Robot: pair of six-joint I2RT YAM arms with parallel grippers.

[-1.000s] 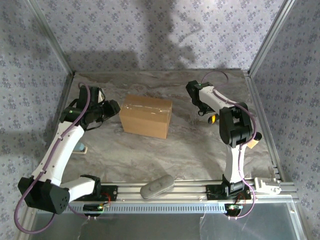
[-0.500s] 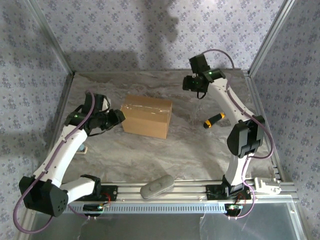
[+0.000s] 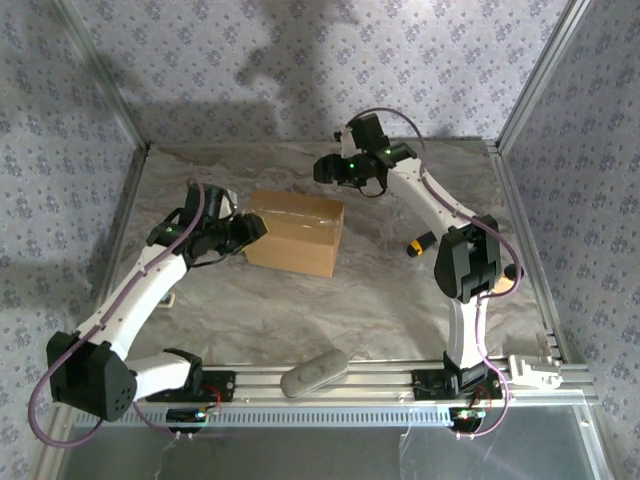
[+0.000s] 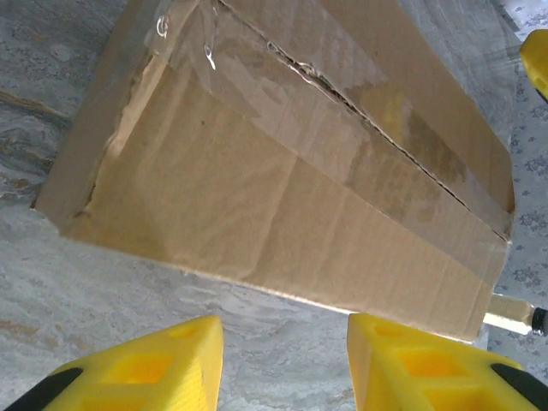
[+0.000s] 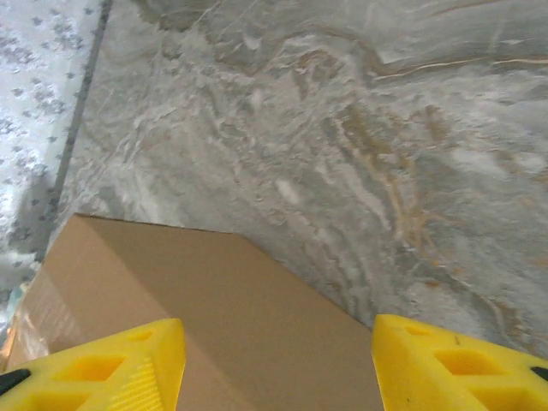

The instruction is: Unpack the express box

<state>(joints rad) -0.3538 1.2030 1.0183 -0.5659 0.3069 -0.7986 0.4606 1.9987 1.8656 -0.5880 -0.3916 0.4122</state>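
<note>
Left fingers [image 4: 285,353] apart, nothing between them, and the express box [image 4: 282,171] sits just ahead of my tips, its long side wall facing me and the taped top sloping away beyond. My right fingers [image 5: 278,364] are spread wide too, empty, hovering above the box's far side with the marble table [image 5: 360,137] stretching out past them. The box rests flat on that table between my two hands, flaps shut. I'd judge it light for its bulk, with stiff corrugated walls that will dent if I pinch hard. The clear tape [image 4: 342,94] along the seam looks glossy, so I expect my pads to skid there. It's too wide to span across its length, so better to brace one hand against a short end wall and work the other at the seam. The tape wrinkles at the end off my left tip, and that looks like the place to start.
</note>
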